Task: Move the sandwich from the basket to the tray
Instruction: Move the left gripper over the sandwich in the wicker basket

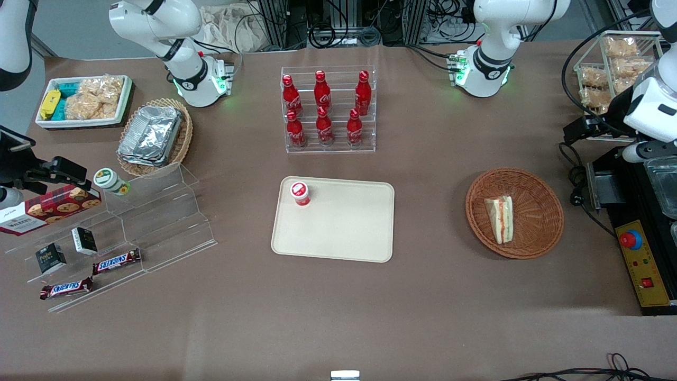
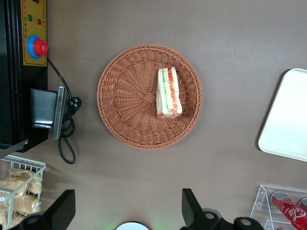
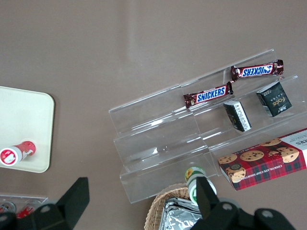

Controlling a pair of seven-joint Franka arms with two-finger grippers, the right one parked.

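The sandwich (image 1: pixel 501 218), a white-bread wedge with red and green filling, lies in the round reddish-brown basket (image 1: pixel 545 211). Both also show in the left wrist view: the sandwich (image 2: pixel 169 92) lies off the centre of the basket (image 2: pixel 124 96). The cream tray (image 1: pixel 338 233) lies flat mid-table, and its corner shows in the left wrist view (image 2: pixel 288 120). A small red-capped bottle (image 1: pixel 300 193) stands on it. My left gripper (image 1: pixel 582 129) hangs high above the table, farther from the front camera than the basket. It is open and empty (image 2: pixel 127 208).
A clear rack of red bottles (image 1: pixel 328 108) stands farther back than the tray. A black control box with a red button (image 1: pixel 642 259) and a cable lie beside the basket. A white wire basket of bagged snacks (image 1: pixel 613 58) stands near the working arm. An acrylic stepped shelf (image 1: pixel 132 222) stands toward the parked arm's end.
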